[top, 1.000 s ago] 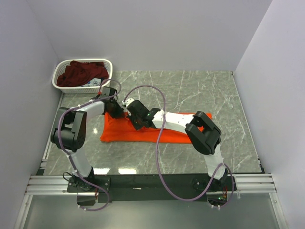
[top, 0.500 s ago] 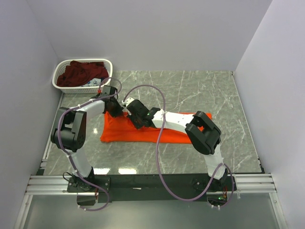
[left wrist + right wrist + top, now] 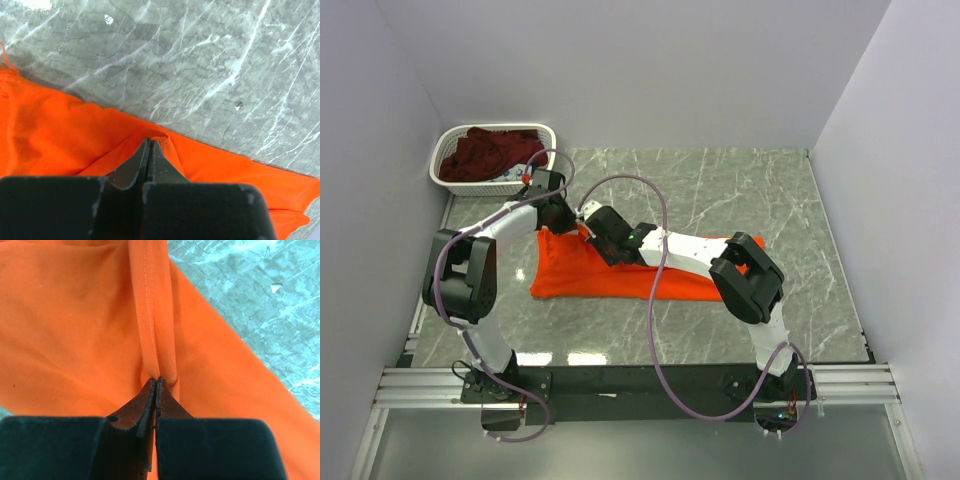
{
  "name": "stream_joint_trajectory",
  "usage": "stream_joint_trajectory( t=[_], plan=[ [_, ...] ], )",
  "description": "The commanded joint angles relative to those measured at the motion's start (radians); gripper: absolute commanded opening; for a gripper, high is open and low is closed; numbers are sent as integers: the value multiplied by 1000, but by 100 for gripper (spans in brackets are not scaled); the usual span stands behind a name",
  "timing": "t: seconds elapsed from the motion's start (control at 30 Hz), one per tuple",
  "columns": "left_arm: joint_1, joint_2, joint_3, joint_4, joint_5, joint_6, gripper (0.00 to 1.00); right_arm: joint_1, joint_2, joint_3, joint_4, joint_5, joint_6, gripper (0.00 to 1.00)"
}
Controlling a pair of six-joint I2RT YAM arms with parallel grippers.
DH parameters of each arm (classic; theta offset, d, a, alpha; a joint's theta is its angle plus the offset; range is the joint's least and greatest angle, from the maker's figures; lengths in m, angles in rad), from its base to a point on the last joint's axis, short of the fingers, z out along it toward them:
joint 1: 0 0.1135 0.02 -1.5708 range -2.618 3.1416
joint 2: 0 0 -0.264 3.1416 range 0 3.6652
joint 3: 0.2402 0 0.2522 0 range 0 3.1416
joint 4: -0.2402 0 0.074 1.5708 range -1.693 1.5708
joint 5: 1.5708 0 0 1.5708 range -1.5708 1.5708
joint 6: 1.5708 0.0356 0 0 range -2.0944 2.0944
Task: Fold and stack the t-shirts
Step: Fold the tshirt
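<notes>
The orange t-shirt [image 3: 580,275] lies folded into a long band on the marble table, about midway between left and right. My left gripper [image 3: 563,219] is at the shirt's far left corner, shut on a small fold of orange cloth [image 3: 165,142] at the edge. My right gripper [image 3: 588,233] sits just beside it, shut on a stitched hem [image 3: 152,315] of the same shirt. In both wrist views the jaws meet tip to tip with cloth pinched between them. The maroon t-shirt [image 3: 490,153] lies crumpled in the basket.
The white lattice basket [image 3: 438,158] stands at the back left corner, close behind my left arm. Bare marble table [image 3: 740,190] stretches to the right and behind the shirt. Walls close in on the left, back and right.
My left gripper has shut on the orange shirt's far edge and drawn back a little toward the basket. The right gripper followed slightly, and the shirt's far left corner has pulled up.
</notes>
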Motion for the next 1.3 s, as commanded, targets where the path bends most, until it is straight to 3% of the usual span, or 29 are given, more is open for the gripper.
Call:
stream_joint_trajectory(
  t=[0.0, 0.17, 0.6, 1.27],
  plan=[
    [-3, -57, 2, -1, -24, 21, 1, -7, -10, 24, -9, 24, -13, 1],
    [-1, -77, 1, -19, -46, 35, 1, -7, -33, 10, -9, 36, -19, 1],
    [-4, -4, 189, -78, -39, 112, 1, -6, -52, -2, -24, 81, -50, 1],
    [-5, -49, 113, -119, -65, 84, 1, 13, -90, 7, -83, 102, -92, 1]
  ],
)
